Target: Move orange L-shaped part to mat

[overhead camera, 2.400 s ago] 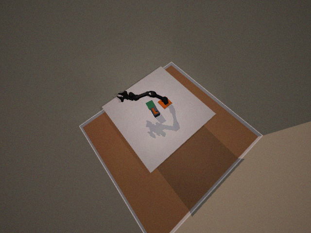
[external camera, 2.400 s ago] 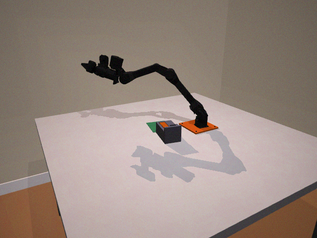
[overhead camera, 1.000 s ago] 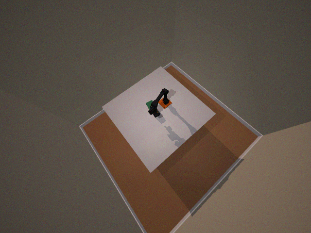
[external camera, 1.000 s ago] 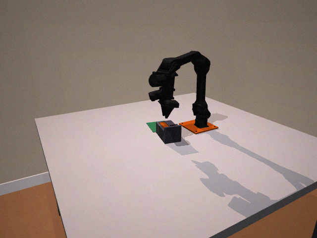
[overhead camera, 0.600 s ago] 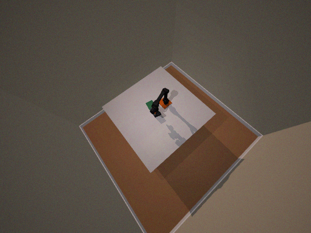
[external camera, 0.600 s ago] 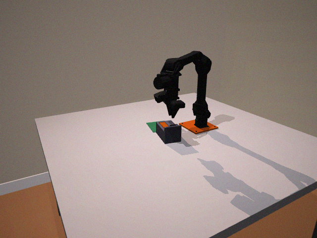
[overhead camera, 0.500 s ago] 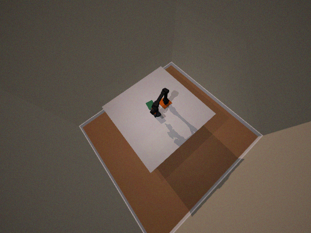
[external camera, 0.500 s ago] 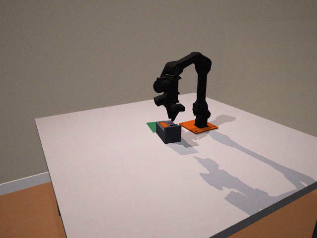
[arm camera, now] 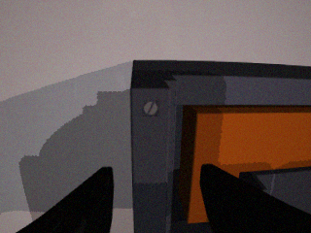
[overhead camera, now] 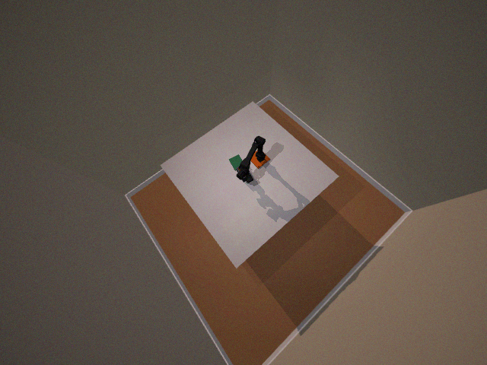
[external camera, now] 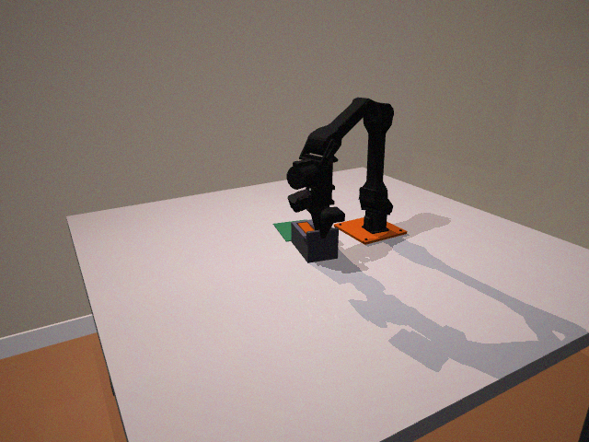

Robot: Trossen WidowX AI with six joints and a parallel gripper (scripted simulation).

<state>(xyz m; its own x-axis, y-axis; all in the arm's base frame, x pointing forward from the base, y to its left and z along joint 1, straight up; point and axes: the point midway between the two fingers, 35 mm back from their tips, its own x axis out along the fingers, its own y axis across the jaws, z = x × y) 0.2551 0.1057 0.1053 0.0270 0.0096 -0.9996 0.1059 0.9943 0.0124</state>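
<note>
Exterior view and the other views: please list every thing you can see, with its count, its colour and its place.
Table: one, white top, standing on a brown floor.
Tray: one, dark grey block, on the table in front of the arm's base.
L-shaped part: one, orange, lying in the tray's pocket.
Mat: one, green, flat on the table behind the tray.
Screw: one, grey, in the tray's corner, seen by the wrist view.
Base plate: one, orange, under the arm.
Arm: one, black, bent over the tray.
Gripper: one, black, partly open, holding nothing, low over the tray's edge.
</note>
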